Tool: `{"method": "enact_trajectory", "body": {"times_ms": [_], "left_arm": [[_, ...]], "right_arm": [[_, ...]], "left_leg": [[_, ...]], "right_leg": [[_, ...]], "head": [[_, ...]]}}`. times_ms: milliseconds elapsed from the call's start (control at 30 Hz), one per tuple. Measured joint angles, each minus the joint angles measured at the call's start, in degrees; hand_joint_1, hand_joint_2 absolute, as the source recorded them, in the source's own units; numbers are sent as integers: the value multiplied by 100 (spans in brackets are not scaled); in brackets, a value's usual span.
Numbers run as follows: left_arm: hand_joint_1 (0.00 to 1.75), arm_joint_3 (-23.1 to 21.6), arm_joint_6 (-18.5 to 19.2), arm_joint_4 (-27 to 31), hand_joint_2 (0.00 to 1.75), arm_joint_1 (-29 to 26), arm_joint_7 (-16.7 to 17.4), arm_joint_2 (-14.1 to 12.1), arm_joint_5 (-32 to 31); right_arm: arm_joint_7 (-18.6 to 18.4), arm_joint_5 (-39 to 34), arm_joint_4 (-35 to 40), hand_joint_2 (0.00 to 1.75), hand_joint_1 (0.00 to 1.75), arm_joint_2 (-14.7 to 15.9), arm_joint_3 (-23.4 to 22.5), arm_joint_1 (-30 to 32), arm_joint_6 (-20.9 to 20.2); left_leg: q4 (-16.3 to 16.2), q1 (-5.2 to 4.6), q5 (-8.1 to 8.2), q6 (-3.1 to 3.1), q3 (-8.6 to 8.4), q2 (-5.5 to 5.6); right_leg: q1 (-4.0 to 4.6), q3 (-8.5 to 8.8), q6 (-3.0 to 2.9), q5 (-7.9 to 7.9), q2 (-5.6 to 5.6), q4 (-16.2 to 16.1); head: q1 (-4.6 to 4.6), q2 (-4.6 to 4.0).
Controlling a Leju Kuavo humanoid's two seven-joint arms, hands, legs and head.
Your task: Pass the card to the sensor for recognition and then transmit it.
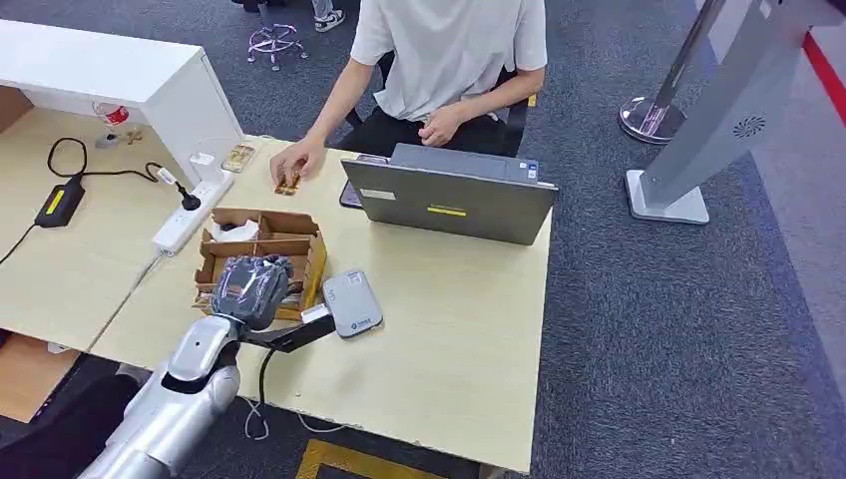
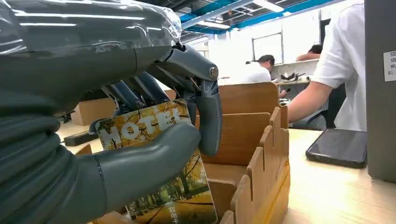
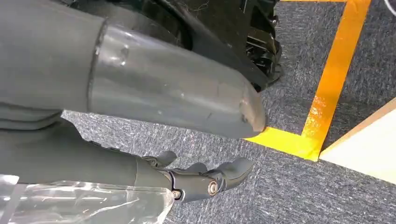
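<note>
The left hand [image 2: 140, 140] is pinching the yellow autumn-print hotel card [image 2: 161, 186] between thumb and fingers inside the brown wooden divided box [image 1: 261, 251], needing a straight lift before swinging beside to the grey rounded card sensor [image 1: 352, 302], right hand [image 3: 140, 140] hanging, fingers loosely spread.

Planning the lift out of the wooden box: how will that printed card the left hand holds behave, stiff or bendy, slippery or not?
The card looks thin and flat, so probably light and fairly stiff, flexing slightly if squeezed. Its glossy printed face may be slippery against the left hand's smooth fingers. Sitting between the wooden box's dividers, it could catch on an edge if pulled out tilted.
</note>
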State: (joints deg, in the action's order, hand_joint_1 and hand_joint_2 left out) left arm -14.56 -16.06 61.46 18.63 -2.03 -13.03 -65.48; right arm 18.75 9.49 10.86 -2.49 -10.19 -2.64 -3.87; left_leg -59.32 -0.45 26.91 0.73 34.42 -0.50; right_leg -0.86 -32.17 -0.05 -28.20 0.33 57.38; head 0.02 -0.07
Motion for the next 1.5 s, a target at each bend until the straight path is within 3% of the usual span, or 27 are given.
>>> {"method": "enact_trajectory", "body": {"times_ms": [167, 300, 1033, 1100, 1267, 1500], "left_arm": [[175, 0, -241, 61, 175, 89, -131, -4, 249], [175, 0, 116, 337, 175, 537, -83, -39, 459], [175, 0, 291, 787, 175, 1100, -17, -149, 621], [175, -2, 293, 662, 175, 1388, 118, -146, 434], [175, -149, 221, -387, 175, 2635, 247, -83, 33], [175, -332, 181, -1339, 175, 3617, 369, 65, -216]], "right_arm": [[-9, 20, -2, 0, 0, 0, 0, 3, 0], [-9, 57, 0, 0, 0, 0, 0, -6, 2], [-77, 140, -2, 0, 0, 0, -9, -6, 13], [-127, 214, 0, 0, 0, 0, -9, -26, 4], [-234, 341, 28, 0, 0, -17, -9, -167, -68], [-308, 393, 33, 0, 0, -46, -9, -229, -124]], "left_leg": [[-3, 1, -2, 1, 3, 2], [-3, 1, -5, 6, 4, 9], [-5, 1, -7, 6, 4, 7], [-6, 2, -11, 9, 8, 9], [-6, 1, -21, 4, 9, 3], [-9, 1, -24, 6, 12, 3]], "right_leg": [[1, -6, 0, 0, -3, 0], [1, 2, 5, 5, -12, 1], [1, -4, 6, 5, -10, 1], [1, -6, 8, 7, -13, 1], [1, -7, 8, 23, -5, 2], [1, -9, 9, 24, -3, 2]], "head": [[0, 0], [0, 0], [0, 0], [0, 0], [0, 0], [0, 0]]}}
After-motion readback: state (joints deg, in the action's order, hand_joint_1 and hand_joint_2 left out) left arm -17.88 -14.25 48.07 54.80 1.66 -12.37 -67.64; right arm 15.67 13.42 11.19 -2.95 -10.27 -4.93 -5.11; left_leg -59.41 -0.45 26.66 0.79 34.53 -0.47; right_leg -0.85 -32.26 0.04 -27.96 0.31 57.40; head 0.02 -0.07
